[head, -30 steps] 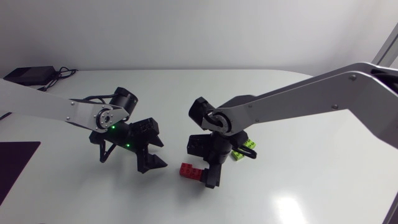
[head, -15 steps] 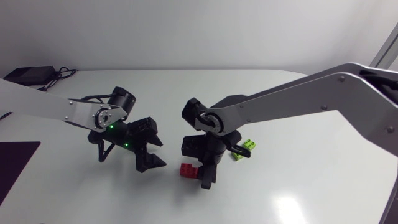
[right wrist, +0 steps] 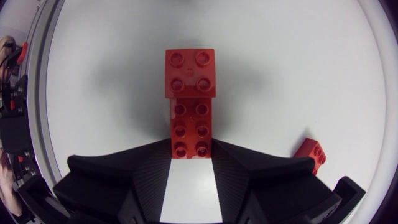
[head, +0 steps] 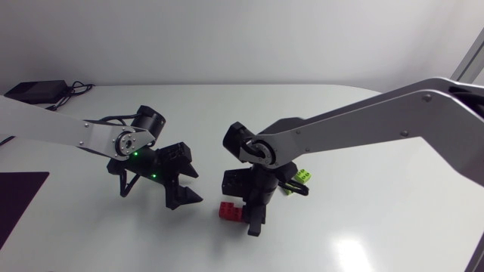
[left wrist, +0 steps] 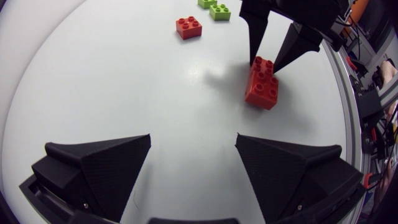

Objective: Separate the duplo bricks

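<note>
Two joined red duplo bricks (head: pixel 230 211) lie on the white table, seen in the right wrist view as a long brick (right wrist: pixel 191 130) with a square one (right wrist: pixel 190 73) stuck on its far end. My right gripper (head: pixel 254 224) points down and is shut on the long brick, one finger (right wrist: pixel 146 171) pressing each side. From the left wrist view the same pair (left wrist: pixel 262 85) lies ahead with the right gripper (left wrist: pixel 266 62) pinching its top. My left gripper (head: pixel 195 186) stands open and empty to the left of the pair, its fingers (left wrist: pixel 106 165) wide apart.
A single red brick (left wrist: pixel 188 27) and two green bricks (left wrist: pixel 214 9) lie beyond the pair. In the head view the green bricks (head: pixel 300 178) show just right of my right gripper. A black box with a cable (head: pixel 34 91) sits at the table's far left corner.
My right gripper's fingers have closed onto the red brick pair and the arm has shifted slightly back toward me. My left arm has not moved.
</note>
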